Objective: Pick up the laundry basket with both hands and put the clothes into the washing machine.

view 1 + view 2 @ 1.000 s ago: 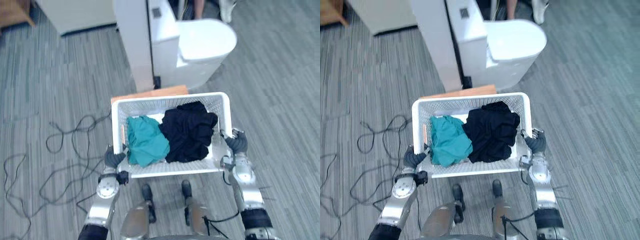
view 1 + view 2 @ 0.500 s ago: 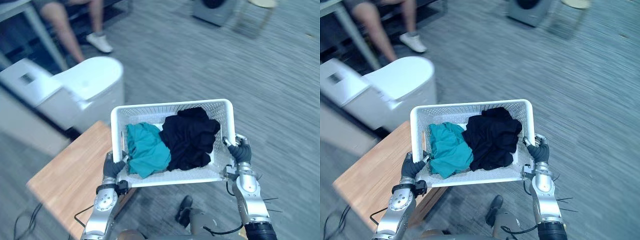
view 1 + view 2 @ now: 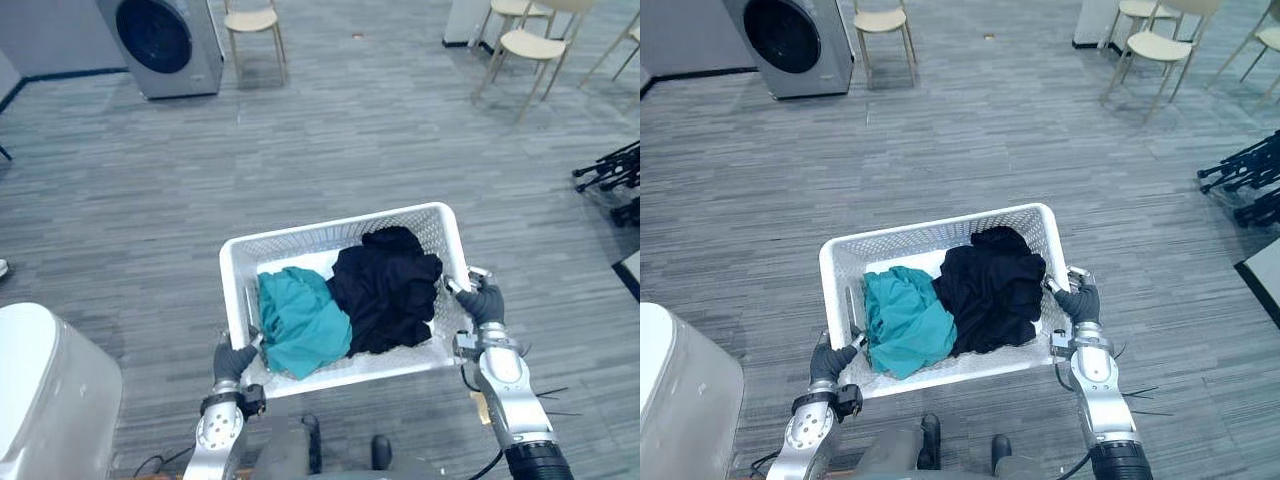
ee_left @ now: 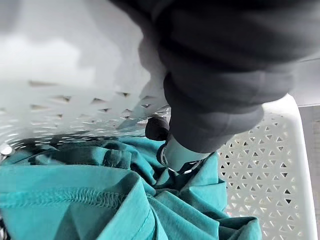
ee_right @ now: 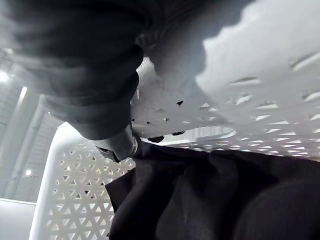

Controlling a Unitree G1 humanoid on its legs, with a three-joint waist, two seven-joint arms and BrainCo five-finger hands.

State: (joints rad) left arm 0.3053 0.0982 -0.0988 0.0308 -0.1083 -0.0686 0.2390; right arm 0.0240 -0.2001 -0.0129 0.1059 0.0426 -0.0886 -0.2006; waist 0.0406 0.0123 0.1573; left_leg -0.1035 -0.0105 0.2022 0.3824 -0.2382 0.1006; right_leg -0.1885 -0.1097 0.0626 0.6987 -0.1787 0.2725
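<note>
The laundry basket [image 3: 340, 223] is held off the floor [image 3: 400, 130] between the left hand [image 3: 233, 357] and the right hand [image 3: 484, 301], each curled over a side rim, with the teal garment [image 3: 300, 320] and black garment [image 3: 385, 295] inside. With the washing machine [image 3: 160, 40] well ahead of the left hand, a rim could be lost in walking and the clothes spilled.

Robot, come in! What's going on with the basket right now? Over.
Both shut on laundry basket rim: left hand, right hand. Inside: teal garment, black garment. Ahead left: washing machine, chair beside it.
</note>
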